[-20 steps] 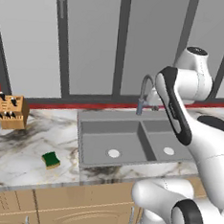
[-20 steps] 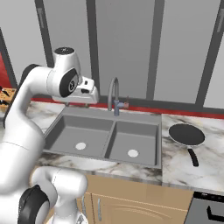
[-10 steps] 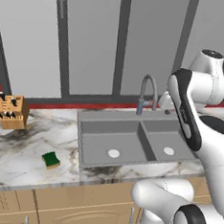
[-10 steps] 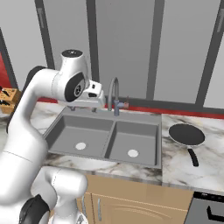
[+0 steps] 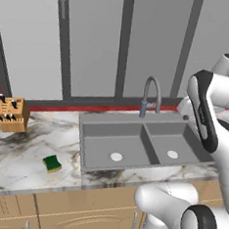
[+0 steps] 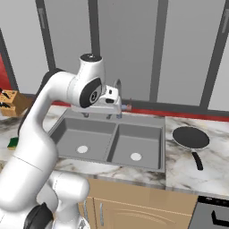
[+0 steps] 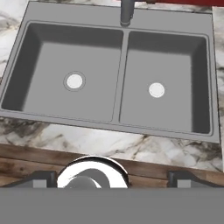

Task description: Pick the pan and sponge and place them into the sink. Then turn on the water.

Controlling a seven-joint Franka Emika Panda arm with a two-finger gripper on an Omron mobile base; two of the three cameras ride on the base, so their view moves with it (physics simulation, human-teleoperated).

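Here, pan: rigid, likely heavy; you are best gripping its handle.
Gripper: hanging wide open, holding nothing.

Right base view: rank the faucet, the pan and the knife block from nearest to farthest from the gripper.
From the open gripper, above the back of the sink:
1. Faucet, just right of the hand.
2. Pan and knife block, too close to call: the pan is on the right counter, the block is far left.
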